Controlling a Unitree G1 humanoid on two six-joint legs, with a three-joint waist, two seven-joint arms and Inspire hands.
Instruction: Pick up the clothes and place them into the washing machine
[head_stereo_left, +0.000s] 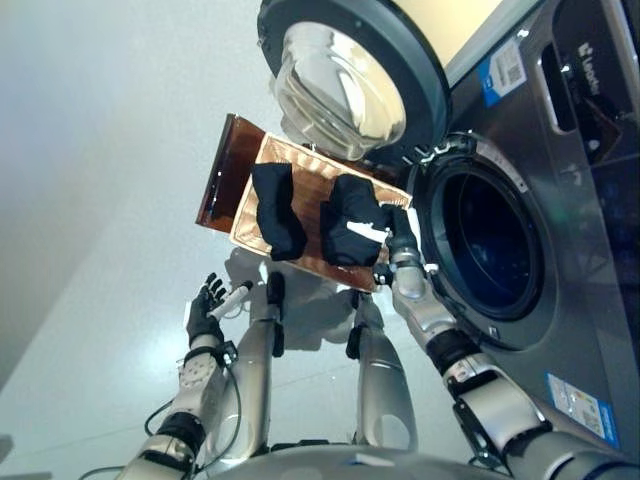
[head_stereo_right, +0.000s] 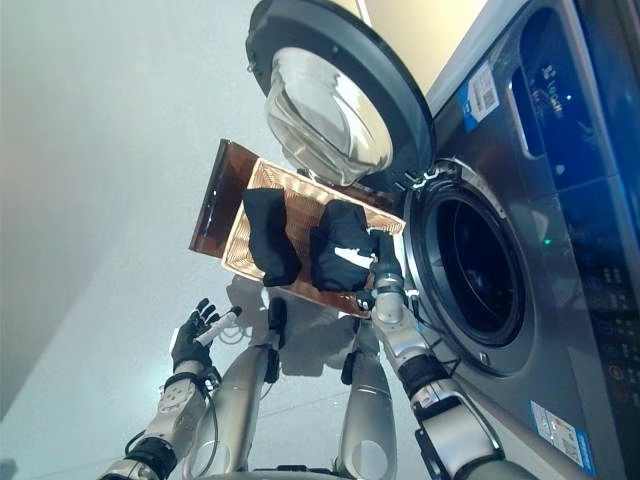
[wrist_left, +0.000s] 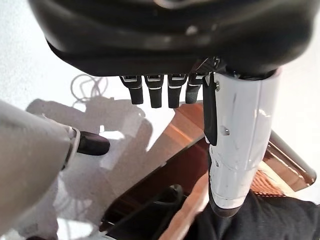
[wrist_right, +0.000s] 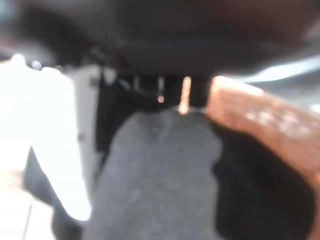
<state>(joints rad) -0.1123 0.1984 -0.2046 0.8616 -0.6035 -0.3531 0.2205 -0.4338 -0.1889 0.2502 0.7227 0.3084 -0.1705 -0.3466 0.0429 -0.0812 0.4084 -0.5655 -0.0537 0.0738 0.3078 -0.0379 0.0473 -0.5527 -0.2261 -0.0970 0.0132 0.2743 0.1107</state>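
The right hand (head_stereo_left: 392, 240) lies on a dark garment (head_stereo_right: 340, 255) in the woven basket (head_stereo_left: 300, 165); whether its fingers grip I cannot tell; it should gather the cloth fully before lifting toward the drum opening (head_stereo_left: 490, 245) just beside it; the left hand (head_stereo_left: 208, 310) hangs relaxed, empty.

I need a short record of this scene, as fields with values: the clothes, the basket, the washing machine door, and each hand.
clothes: two dark garments, left garment and right garment, both lying in the basket
basket: woven brown basket on a brown wooden stand, beside the washing machine
door: round door swung open, drum empty as far as seen
right hand: on the right garment; whether it grips, cannot tell
left hand: open, over the floor, holds nothing
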